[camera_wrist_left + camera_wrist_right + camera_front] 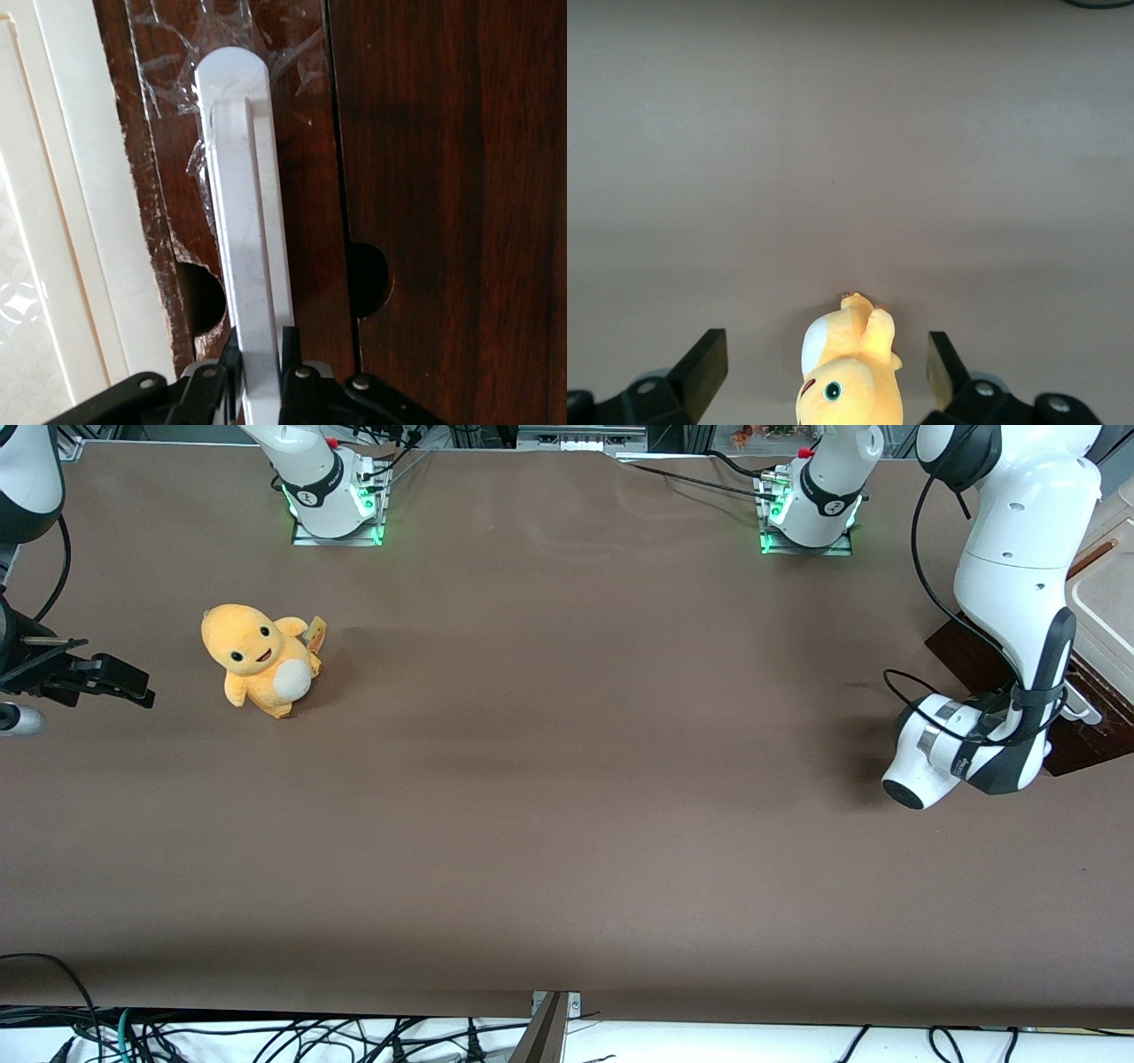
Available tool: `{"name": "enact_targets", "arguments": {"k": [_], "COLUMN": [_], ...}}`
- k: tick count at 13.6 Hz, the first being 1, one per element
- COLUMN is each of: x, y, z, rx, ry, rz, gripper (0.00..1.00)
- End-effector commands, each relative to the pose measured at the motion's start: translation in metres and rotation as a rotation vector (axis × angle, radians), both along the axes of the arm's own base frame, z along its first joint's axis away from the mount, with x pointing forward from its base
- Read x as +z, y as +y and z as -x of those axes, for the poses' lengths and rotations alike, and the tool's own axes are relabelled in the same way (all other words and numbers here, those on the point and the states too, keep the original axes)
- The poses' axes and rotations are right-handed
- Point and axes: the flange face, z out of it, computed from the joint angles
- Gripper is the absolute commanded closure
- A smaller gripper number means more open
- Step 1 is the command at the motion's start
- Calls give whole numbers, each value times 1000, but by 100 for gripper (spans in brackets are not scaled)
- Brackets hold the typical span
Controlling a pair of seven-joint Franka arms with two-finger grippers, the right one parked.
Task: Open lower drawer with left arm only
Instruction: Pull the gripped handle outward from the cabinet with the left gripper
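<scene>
The lower drawer (970,657) shows its dark brown wood front (310,159) at the working arm's end of the table. A long silver bar handle (248,195) (1083,710) runs along that front, and one end of it shows past the arm. The white left arm (1019,558) bends down over the drawer front. My gripper (262,354) is at the near end of the handle, with one black finger (290,341) pressed on each side of the bar, so it is shut on the handle. In the front view the arm hides the fingers.
A cream panel (53,221) of the cabinet (1107,593) borders the drawer front. A second dark wood panel (461,212) lies beside it across a seam. An orange plush toy (261,657) sits toward the parked arm's end of the table.
</scene>
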Motion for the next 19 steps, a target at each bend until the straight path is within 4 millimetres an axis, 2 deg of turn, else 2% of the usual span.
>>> {"name": "enact_targets", "arguments": {"k": [1, 5, 8, 12, 19], "x": [7, 9, 11, 17, 16], "y": [0, -12, -46, -70, -89], "z": [-2, -5, -11, -22, -29], "rx": [-16, -33, -81, -119, -152], "ry": [11, 13, 14, 0, -6], "rz": [27, 20, -3, -13, -8], "gripper": [95, 95, 96, 96, 96]}}
